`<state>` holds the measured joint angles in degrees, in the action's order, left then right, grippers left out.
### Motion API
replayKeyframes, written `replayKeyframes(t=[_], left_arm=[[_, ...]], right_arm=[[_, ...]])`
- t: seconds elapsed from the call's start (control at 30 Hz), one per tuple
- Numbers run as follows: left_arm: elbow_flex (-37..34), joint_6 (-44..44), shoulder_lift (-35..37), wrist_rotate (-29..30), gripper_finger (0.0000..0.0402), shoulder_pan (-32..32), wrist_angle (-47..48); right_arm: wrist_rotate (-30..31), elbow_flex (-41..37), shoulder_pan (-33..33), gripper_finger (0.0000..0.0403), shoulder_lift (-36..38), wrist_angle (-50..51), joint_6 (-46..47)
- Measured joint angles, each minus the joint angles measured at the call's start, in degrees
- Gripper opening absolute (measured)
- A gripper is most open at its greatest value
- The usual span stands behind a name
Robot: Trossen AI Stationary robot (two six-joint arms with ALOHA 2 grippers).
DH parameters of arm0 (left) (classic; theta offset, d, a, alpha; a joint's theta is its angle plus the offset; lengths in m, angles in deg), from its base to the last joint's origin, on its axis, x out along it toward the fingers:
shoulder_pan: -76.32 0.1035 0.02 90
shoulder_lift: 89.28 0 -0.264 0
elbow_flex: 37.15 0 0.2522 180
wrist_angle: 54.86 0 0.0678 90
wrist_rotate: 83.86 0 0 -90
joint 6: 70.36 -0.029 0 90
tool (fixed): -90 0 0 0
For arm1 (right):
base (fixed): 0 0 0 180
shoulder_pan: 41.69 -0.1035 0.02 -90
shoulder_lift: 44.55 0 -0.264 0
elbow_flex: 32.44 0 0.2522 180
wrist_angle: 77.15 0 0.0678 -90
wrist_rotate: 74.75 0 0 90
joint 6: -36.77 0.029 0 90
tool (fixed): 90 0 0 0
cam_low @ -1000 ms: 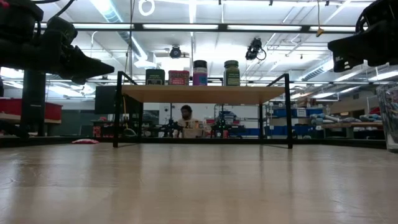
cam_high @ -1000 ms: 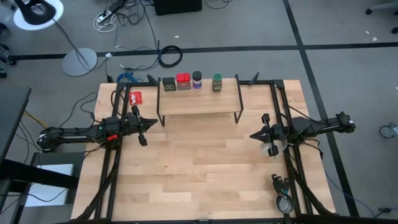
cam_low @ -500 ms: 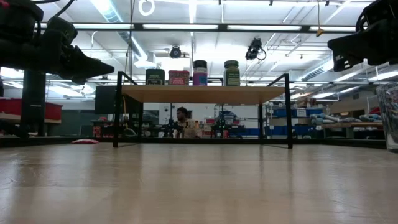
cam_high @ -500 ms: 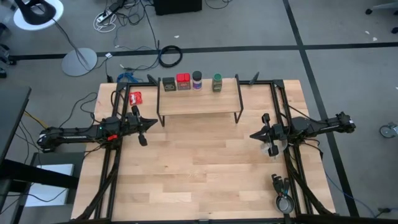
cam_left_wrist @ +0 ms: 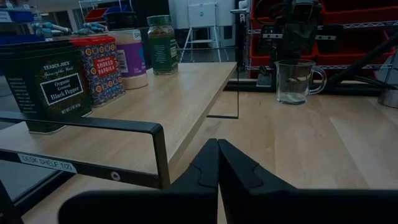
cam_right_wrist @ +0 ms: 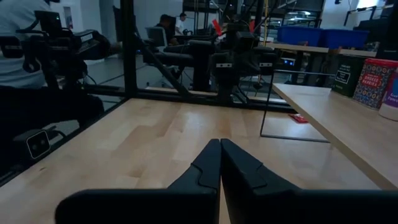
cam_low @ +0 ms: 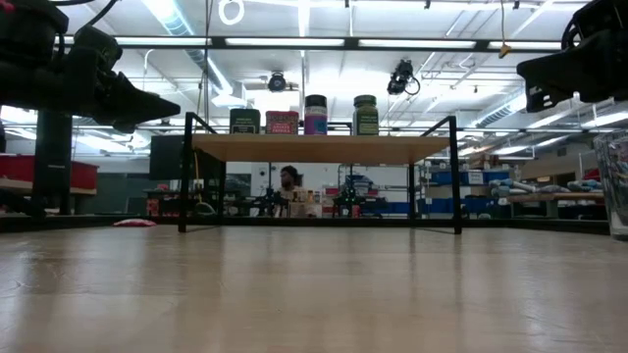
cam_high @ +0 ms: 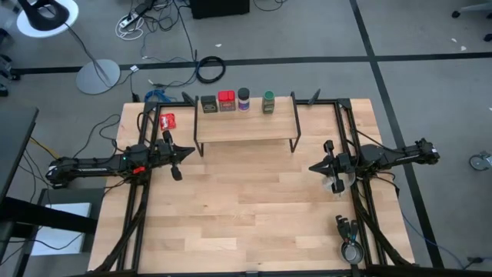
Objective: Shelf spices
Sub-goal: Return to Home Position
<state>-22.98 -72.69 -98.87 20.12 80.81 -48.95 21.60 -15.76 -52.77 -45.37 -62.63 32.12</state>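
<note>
Shelf on the table, four spices on its plank

The light wood table [cam_high: 254, 208] carries the shelf [cam_high: 246, 129], which stands on its thin black legs at the middle of the far edge, long side along that edge. Lined up along the plank's far edge, from its left end, stand an olive tin [cam_high: 208, 103], a red tin [cam_high: 226, 101] and a blue-capped jar [cam_high: 244, 98], each just beside the next, then a green jar [cam_high: 268, 101] a little apart, all upright. On the tabletop, a red-and-white packet [cam_high: 167, 121] lies flat near the far left corner, beside the shelf's left end. A glass mug [cam_left_wrist: 293, 81] stands near the right edge, and a metal cup [cam_high: 352, 251] near the near right corner.
</note>
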Motion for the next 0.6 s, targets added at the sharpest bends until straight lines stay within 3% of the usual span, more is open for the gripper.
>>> replayKeyframes(t=[0.6], left_arm=[[0.0,0.0,-0.01,0.0,0.0008,0.0,0.0]], right_arm=[[-0.01,0.06,0.0,0.0007,0.0,0.0,0.0]])
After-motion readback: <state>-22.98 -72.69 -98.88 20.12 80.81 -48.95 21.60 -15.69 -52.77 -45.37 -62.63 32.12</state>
